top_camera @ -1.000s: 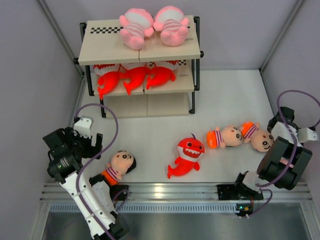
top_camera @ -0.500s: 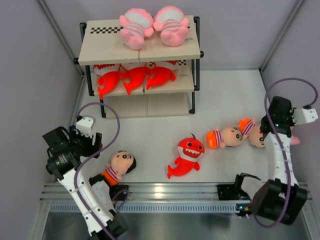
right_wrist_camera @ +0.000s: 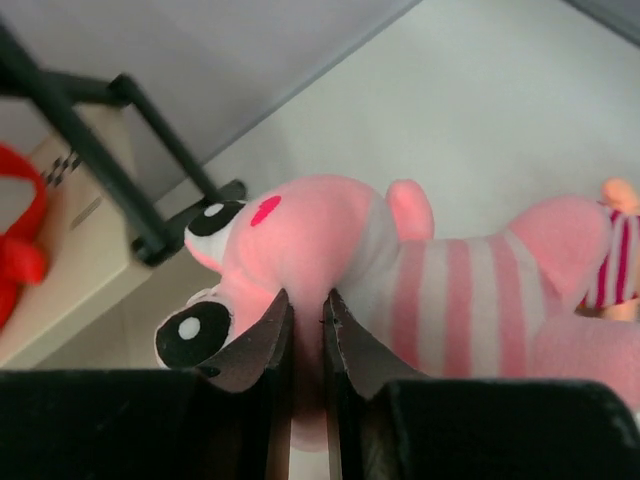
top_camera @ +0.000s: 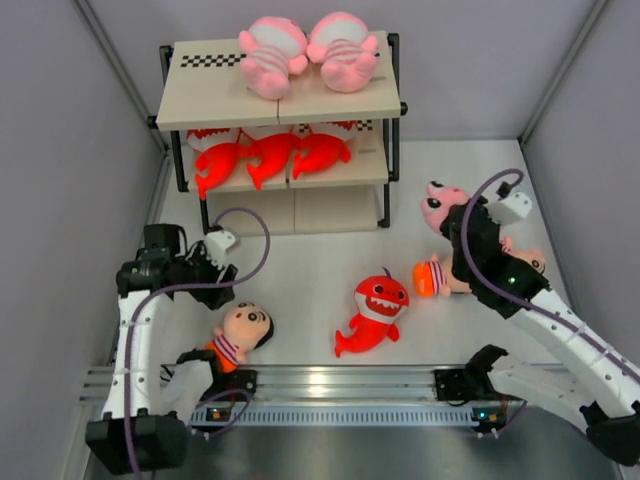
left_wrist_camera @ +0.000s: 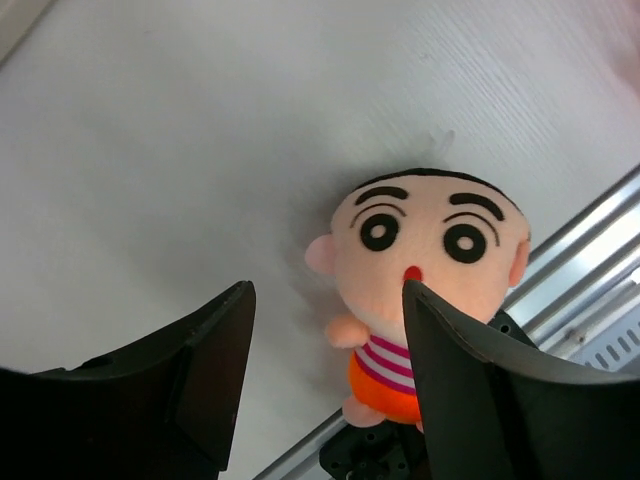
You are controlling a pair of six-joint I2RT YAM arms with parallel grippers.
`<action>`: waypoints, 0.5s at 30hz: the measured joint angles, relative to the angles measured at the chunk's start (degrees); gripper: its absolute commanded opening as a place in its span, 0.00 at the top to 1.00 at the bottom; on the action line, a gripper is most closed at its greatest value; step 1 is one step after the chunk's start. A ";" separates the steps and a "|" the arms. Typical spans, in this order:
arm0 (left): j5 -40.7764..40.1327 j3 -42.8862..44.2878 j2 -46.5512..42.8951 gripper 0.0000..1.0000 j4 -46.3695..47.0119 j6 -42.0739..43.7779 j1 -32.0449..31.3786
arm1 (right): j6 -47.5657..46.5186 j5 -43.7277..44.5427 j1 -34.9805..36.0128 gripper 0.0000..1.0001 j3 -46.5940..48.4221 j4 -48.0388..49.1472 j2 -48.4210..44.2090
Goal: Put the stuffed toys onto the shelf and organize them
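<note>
The right tool (right_wrist_camera: 308,300) is pinching the pink striped baby (right_wrist_camera: 430,270), soft and light, by its squashy head beside the shelf (top_camera: 200,95), at its right front leg. The left tool (left_wrist_camera: 326,292), jaws spread, is hovering over the boy doll (left_wrist_camera: 425,240) near the surface's (top_camera: 300,270) near edge; its narrow torso looks easiest to grip.

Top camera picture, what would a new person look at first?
Probably the pink striped baby pinched in the right end effector, just right of the shelf. Next comes the bright red shark lying alone mid-table. Then the pink pair on the shelf's top board, above the three shelved sharks.
</note>
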 measured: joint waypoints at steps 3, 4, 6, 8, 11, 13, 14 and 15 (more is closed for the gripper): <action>-4.74 -1.33 0.35 0.27 2.27 -3.96 -12.79 | 1.22 6.40 12.46 1.00 3.13 -1.70 3.32; -5.57 -1.38 0.13 0.23 2.62 -5.03 -16.72 | 1.57 8.61 17.29 1.00 4.50 -2.12 4.92; -6.86 -1.31 -0.66 0.20 3.30 -6.93 -22.71 | 2.10 11.54 24.94 1.00 7.10 -2.75 8.33; -7.74 -0.50 -1.33 0.16 3.37 -8.37 -26.71 | 2.54 13.86 31.43 1.00 9.99 -3.08 12.33; -8.13 2.89 -1.20 0.07 3.37 -10.01 -30.38 | 2.99 14.16 36.41 1.00 14.64 -2.78 18.14; -7.91 6.23 -0.04 0.02 3.43 -10.78 -31.63 | 2.80 13.46 38.21 1.00 16.76 -1.66 21.31; -7.74 8.07 0.70 0.02 3.61 -11.28 -32.06 | 2.73 12.98 38.93 1.00 17.79 -0.92 22.88; -7.28 9.94 1.57 0.02 3.63 -11.82 -32.48 | 2.67 12.52 39.52 1.00 18.60 -0.15 24.26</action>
